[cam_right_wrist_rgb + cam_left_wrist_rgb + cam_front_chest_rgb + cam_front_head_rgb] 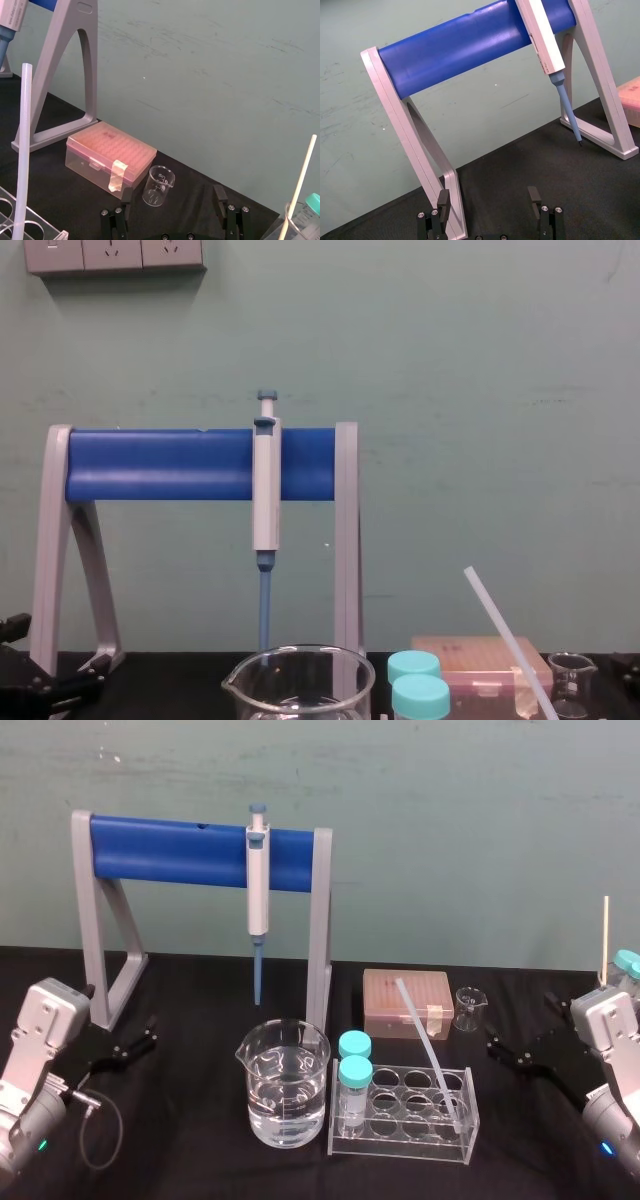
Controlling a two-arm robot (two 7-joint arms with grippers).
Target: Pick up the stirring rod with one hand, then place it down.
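Sitting low: R hand (497,1048) empty, wide open | L hand (150,1032) same | stirring rod (425,1045) leaning in rack (400,1145)

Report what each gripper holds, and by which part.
Nothing is held. The left gripper, by the pipette stand's foot, and the right gripper, near the small beaker, are open; the stirring rod leans untouched in the tube rack.

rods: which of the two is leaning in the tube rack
The thicker translucent white stirring rod, tilted with its lower end in a hole of the clear rack. The thinner cream stick stands upright at the far right.
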